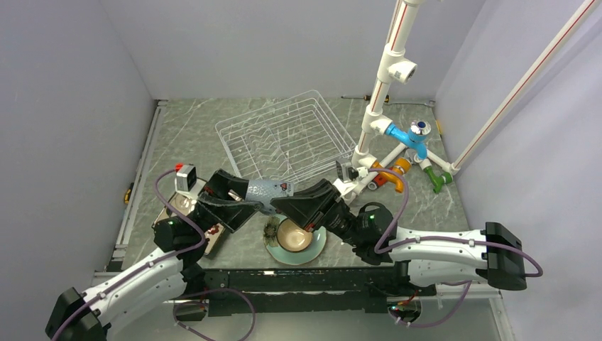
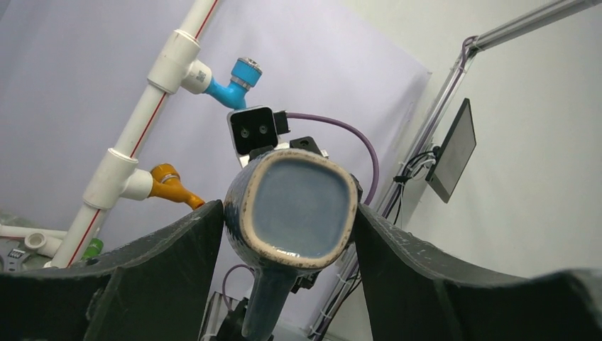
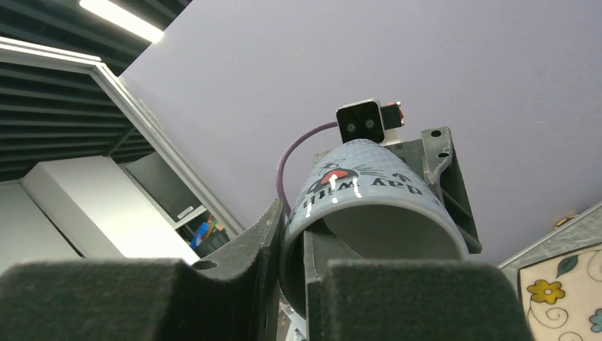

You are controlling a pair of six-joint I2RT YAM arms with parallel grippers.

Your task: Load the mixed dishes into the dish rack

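The small grey mug hangs in the air between both arms, lying on its side, just in front of the white wire dish rack. My left gripper is part open around its body; the left wrist view shows the mug's base between both fingers, handle pointing down. My right gripper is shut on the mug's rim, one finger inside and one outside. The brown bowl sits on the pale green plate below. The cream floral plate lies under my left arm, with a dark plate beside it.
The white pipe stand with blue, orange and green fittings rises right of the rack. The rack holds no dishes. Grey walls close in the table on three sides. A corner of the floral plate shows in the right wrist view.
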